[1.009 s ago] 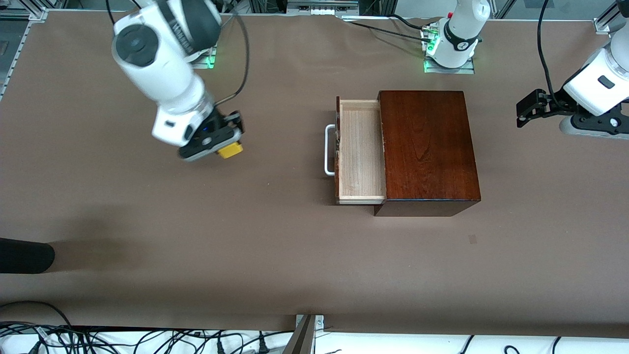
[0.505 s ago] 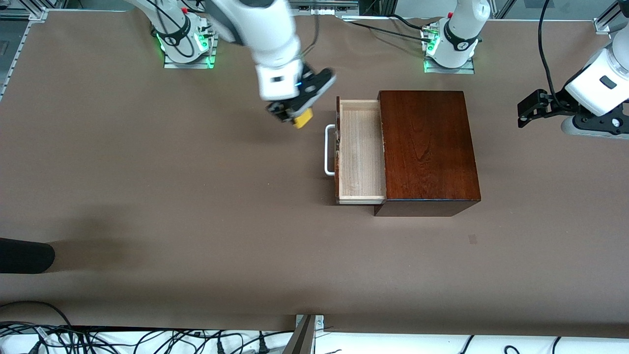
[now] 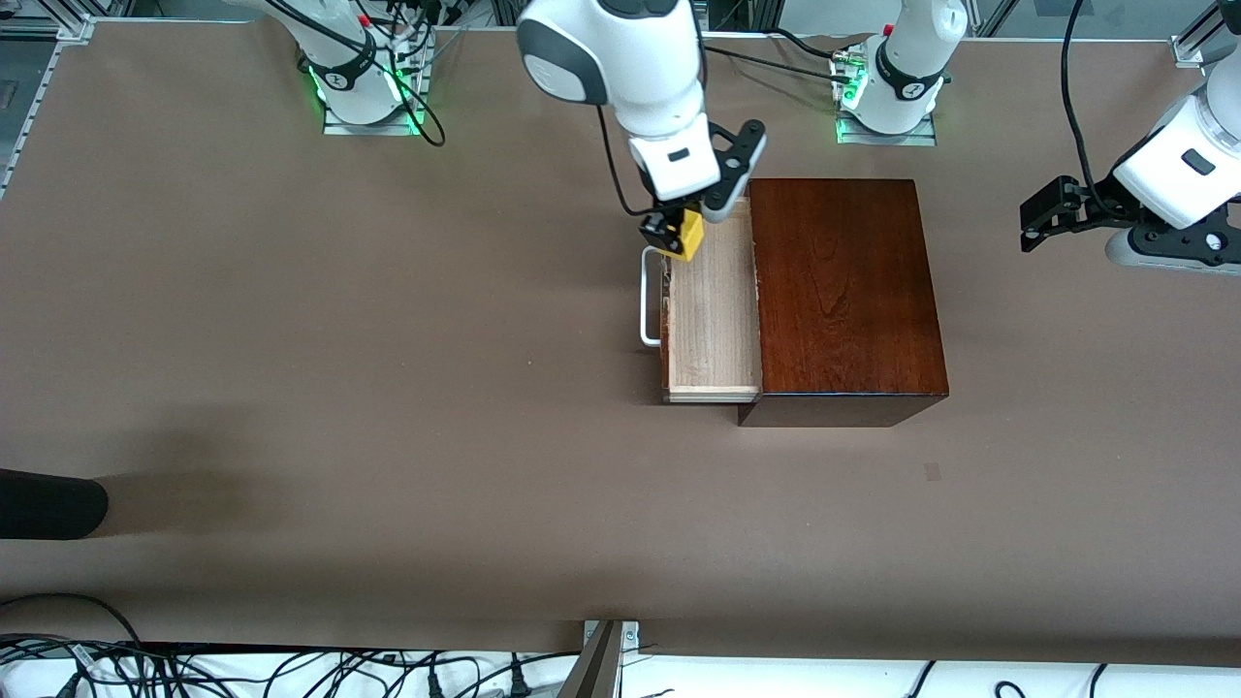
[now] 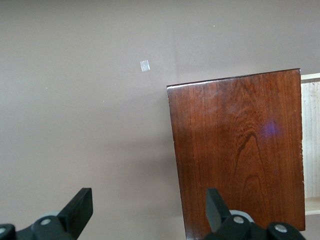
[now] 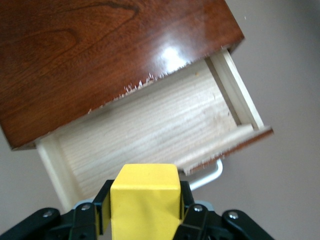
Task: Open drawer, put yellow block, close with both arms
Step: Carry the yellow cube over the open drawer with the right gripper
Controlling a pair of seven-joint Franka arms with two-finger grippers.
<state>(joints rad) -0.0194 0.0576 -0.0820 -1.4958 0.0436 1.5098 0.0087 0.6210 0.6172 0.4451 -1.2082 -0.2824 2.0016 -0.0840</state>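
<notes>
The dark reddish-brown wooden box [image 3: 842,291] stands mid-table with its drawer [image 3: 713,310] pulled out toward the right arm's end, pale inside and empty, white loop handle [image 3: 647,296] on its front. My right gripper [image 3: 679,236] is shut on the yellow block [image 3: 688,235] and holds it over the drawer's corner nearest the bases. In the right wrist view the block [image 5: 145,202] sits between the fingers above the open drawer [image 5: 150,135]. My left gripper [image 3: 1035,221] is open and waits in the air past the box at the left arm's end; its wrist view shows the box top [image 4: 237,150].
A dark rounded object [image 3: 48,504] lies at the table's edge at the right arm's end. A small pale tape mark [image 3: 932,472] is on the brown tabletop, nearer the camera than the box. Cables hang along the table's near edge.
My right arm has swept from the right arm's end of the table to over the open drawer, carrying the yellow block. The left arm has stayed put.
</notes>
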